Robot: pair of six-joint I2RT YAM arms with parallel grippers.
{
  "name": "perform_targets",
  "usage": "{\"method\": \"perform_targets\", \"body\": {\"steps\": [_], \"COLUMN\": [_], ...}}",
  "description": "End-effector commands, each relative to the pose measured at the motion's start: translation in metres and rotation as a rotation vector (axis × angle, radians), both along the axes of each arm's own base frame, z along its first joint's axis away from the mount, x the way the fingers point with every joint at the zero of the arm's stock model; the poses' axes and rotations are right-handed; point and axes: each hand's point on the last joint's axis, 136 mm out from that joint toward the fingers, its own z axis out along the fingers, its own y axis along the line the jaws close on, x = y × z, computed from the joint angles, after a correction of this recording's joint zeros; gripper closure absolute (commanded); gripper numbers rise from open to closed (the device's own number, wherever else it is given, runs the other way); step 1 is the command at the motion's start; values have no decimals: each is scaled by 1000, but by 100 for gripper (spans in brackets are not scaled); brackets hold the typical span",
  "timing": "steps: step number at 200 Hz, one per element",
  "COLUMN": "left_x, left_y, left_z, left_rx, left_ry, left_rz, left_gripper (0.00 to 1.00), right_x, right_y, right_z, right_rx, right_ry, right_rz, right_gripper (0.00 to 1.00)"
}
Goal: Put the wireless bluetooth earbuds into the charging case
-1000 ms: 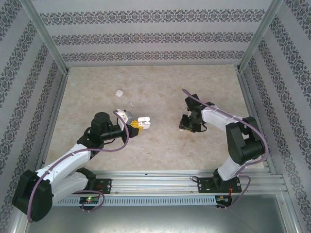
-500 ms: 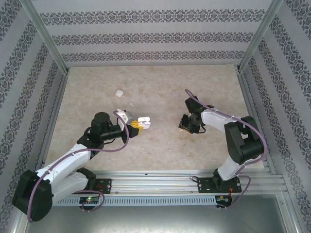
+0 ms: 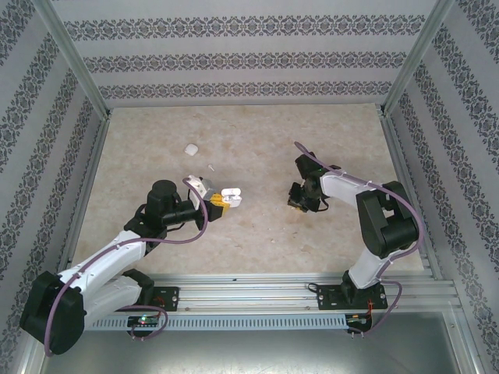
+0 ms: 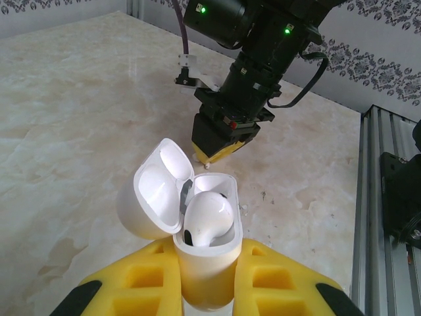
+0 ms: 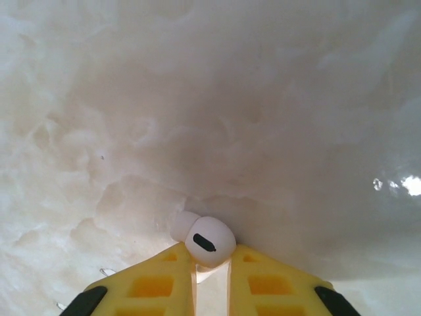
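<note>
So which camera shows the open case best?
Left wrist: the case fills the foreground, held in the left end effector, lid open, with one earbud seated inside. The top view shows it as a small white shape.

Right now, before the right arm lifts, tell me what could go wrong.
1. The right jaws pinch the loose earbud only at their very tips, against the table; it may slip out on lifting.
2. The left jaws hold the charging case by its lower body, lid open; a push from above could tilt it.
3. The seated earbud fills one slot; aiming there would jam.
</note>
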Motion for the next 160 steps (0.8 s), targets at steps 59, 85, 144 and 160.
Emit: {"method": "perform_targets", "body": {"steps": [59, 85, 144, 160], "left_x": [0, -1, -2, -2], "left_y": [-6, -5, -7, -8], "left_z": [11, 12, 6, 7], "left_rx": [-26, -30, -40, -51], "left_ry": [-32, -31, -10, -1], "left_rz": [-21, -21, -28, -31], "left_gripper": [100, 100, 100, 100], "right_x": [2, 1, 0, -4], "right_y": [-1, 2, 18, 25], "right_z": [18, 26, 37, 32], "right_rx": [-102, -128, -167, -150], "right_ry": [-75, -81, -99, -76], "right_rz": [171, 225, 355, 386], "right_gripper": [90, 90, 89, 89]}}
